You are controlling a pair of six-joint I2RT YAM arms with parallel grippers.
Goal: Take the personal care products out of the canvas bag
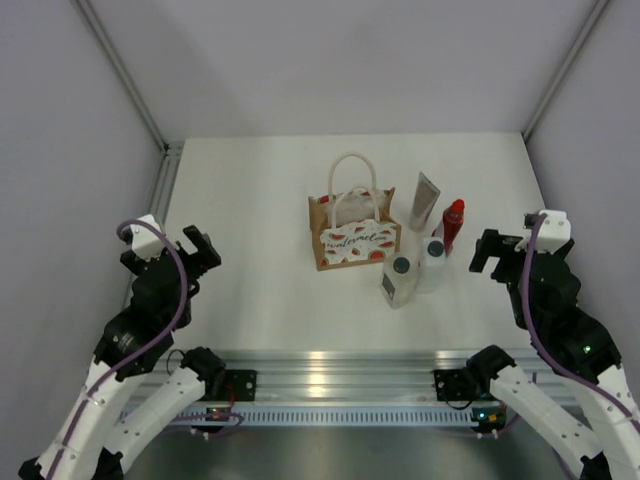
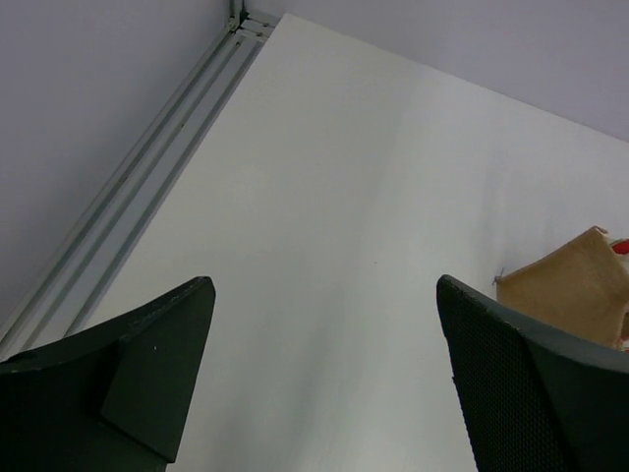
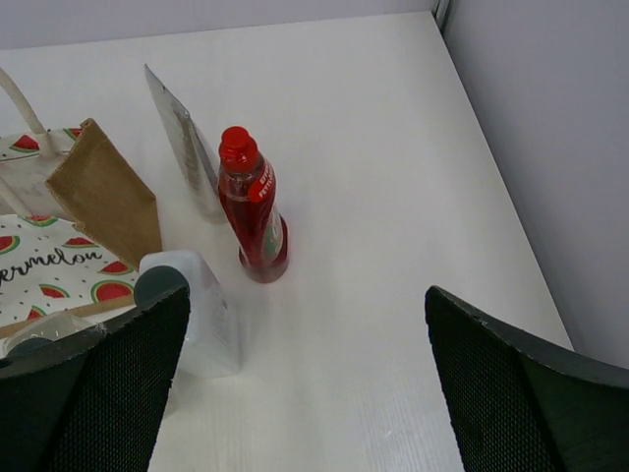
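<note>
Showing a white worktop (image 1: 250,200) carrying an upright canvas bag (image 1: 355,235) near its middle. Holding left claw (image 1: 203,248) and right claw (image 1: 484,252) released, empty, well apart from it. Displaying outside, just right of the bag: front white bottle (image 1: 400,280), rear white bottle (image 1: 432,262), squeeze tube (image 1: 424,201), red bottle (image 1: 452,225).

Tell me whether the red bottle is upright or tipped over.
Upright: the red bottle stands on its base on the table, cap pointing up, beside the squeeze tube.
</note>
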